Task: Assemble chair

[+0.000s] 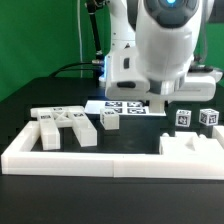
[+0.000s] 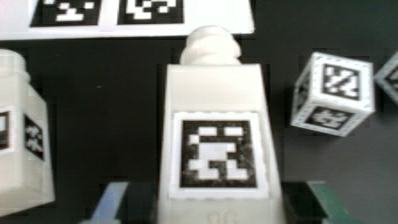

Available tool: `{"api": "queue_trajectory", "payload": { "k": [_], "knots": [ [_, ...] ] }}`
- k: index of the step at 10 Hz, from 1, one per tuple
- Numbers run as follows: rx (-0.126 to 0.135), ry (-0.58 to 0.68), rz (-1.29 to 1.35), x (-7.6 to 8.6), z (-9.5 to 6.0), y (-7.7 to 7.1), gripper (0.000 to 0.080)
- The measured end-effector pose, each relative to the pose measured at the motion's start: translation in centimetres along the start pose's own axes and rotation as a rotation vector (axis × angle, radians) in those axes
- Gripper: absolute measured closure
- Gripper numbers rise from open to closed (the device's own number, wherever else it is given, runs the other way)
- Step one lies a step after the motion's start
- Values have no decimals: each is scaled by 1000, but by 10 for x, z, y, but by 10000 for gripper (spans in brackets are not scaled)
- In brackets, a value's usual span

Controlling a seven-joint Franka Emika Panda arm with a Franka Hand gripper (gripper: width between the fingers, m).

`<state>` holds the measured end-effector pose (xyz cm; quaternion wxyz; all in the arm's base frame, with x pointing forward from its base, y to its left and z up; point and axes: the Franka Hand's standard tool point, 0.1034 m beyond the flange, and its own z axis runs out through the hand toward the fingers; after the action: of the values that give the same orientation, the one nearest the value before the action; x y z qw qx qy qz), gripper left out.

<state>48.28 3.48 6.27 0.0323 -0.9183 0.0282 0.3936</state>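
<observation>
A white chair post point(image 2: 217, 130) with a rounded tip and a black-and-white tag is held just above the black table in my gripper point(image 2: 222, 205). The fingers point(image 2: 112, 200) flank its two sides, shut on it. Another tagged white part point(image 2: 22, 130) lies beside it on one side, and a tagged block point(image 2: 334, 92) on the other. In the exterior view the arm point(image 1: 165, 45) hangs low over the table's middle, and the held post shows just below its body. A cluster of chair slabs point(image 1: 65, 125), a small block point(image 1: 110, 120) and two tagged cubes point(image 1: 183, 118) lie around it.
The marker board point(image 1: 125, 106) lies behind the parts and also shows as the marker board point(image 2: 125, 15) beyond the post's tip. A long low white border wall point(image 1: 100, 160) runs along the front. A large notched white block point(image 1: 190, 148) sits at the front on the exterior view's right.
</observation>
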Motion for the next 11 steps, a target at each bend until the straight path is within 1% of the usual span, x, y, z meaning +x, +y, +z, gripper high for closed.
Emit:
{"api": "queue_trajectory", "payload": {
  "k": [1, 2, 3, 4, 5, 6, 7, 8, 9, 11],
  "knots": [
    [0, 35, 1, 6, 1, 0, 509],
    [0, 35, 1, 6, 2, 1, 509],
    [0, 75, 1, 11, -1, 0, 509],
    [1, 164, 0, 18, -6, -1, 509],
    [1, 221, -1, 17, -6, -1, 509],
    [-1, 279, -4, 15, -13, -1, 509],
    [0, 318, -10, 11, -30, -5, 509],
    [3, 411, -15, 12, -49, -7, 509],
    [6, 490, -18, 8, -61, -9, 509],
    [5, 653, -19, 15, -65, -9, 509]
  ]
}}
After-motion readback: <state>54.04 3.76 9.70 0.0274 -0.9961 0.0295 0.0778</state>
